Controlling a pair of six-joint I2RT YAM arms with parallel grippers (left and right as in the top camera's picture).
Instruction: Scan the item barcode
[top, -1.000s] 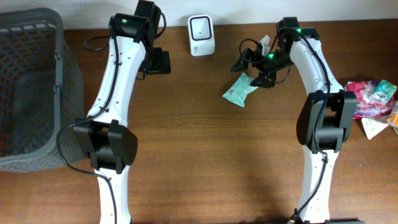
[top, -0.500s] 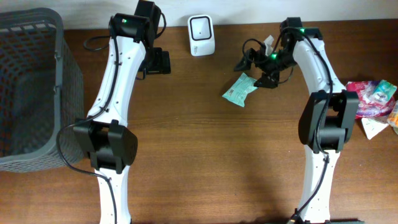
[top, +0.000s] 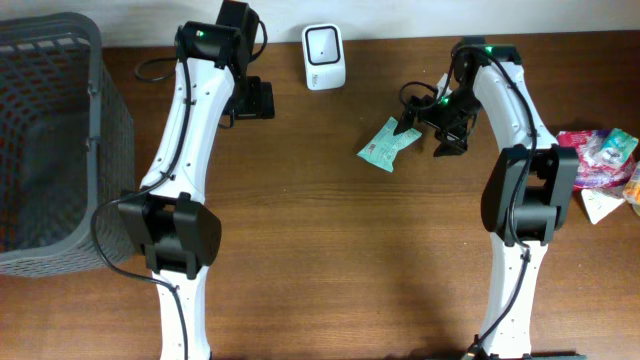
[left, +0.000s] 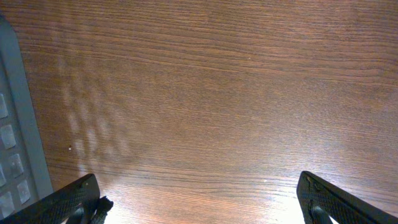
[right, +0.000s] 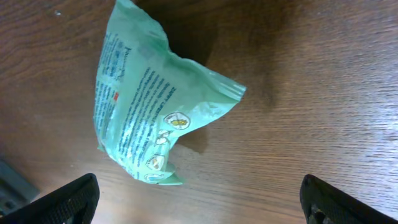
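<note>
Hovering beside green packet (top: 385, 143), right hand (top: 428, 136) spread wide, empty; left hand (top: 253, 100) likewise spread, empty.

1. Dark brown wood-grain table (top: 320, 250) fills most of overhead view.
2. Pale wall (top: 400, 15) strip along far edge.
3. Grey mesh basket (top: 112, 130) at table's left end.
4. Bright glare on wood near bottom of left wrist view, w/ faint grid shadow beside it.
</note>
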